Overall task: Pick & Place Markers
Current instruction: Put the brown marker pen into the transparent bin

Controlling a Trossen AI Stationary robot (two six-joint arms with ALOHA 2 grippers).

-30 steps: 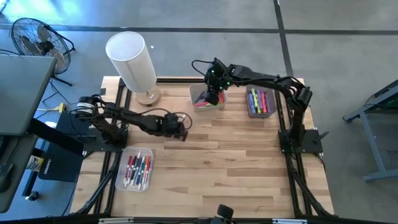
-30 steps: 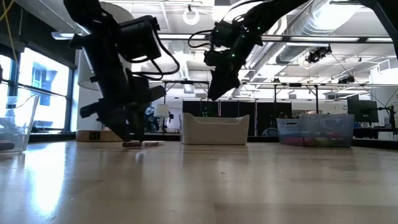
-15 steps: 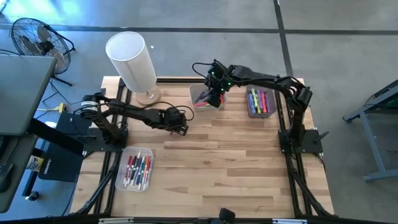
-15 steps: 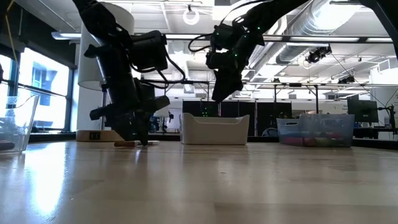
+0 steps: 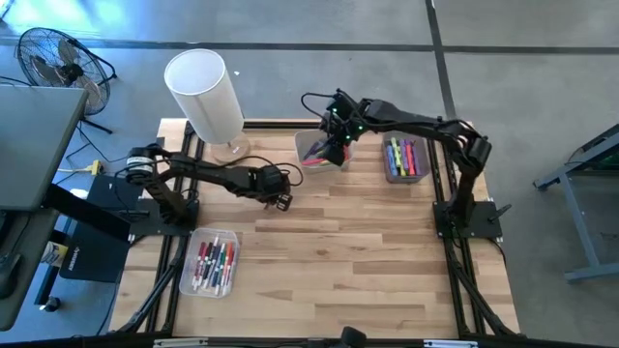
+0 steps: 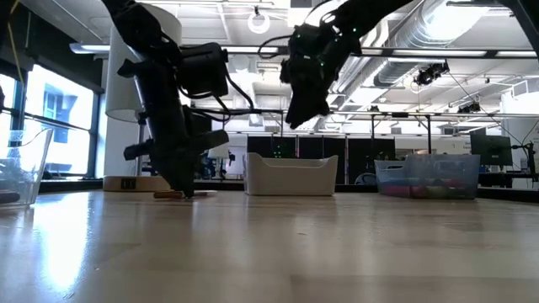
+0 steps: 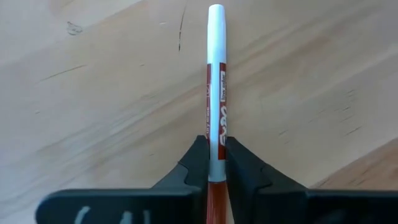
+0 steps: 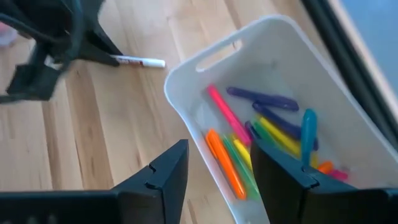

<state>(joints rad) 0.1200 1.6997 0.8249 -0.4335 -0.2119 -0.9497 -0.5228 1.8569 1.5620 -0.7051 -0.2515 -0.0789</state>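
Note:
A marker (image 7: 215,93) with a white barrel and a red cap lies on the wooden table, and my left gripper (image 5: 280,201) is shut on it left of the table's middle. The right wrist view shows this marker (image 8: 140,61) sticking out of that gripper toward the white bin. My right gripper (image 8: 217,180) hangs open above the white bin (image 5: 324,150) at the far middle, touching nothing. Several markers (image 8: 249,143) in pink, orange, yellow, green, blue and purple lie on that bin's bottom. My left gripper pinches the marker between its two fingers (image 7: 198,163) where the white barrel meets the red cap (image 7: 214,171). The fingers come steeply from above and lie across the marker. The marker (image 6: 171,194) lies flat on the table.
A clear bin (image 5: 210,261) of markers stands near the table's near left corner, and another bin (image 5: 404,157) of markers at the far right. A tall white cylinder lamp (image 5: 203,97) on a wooden foot stands at the far left. Bare wood fills the middle and near side.
My left gripper has sunk a little onto the marker and shut on it; the marker stays lying on the table.

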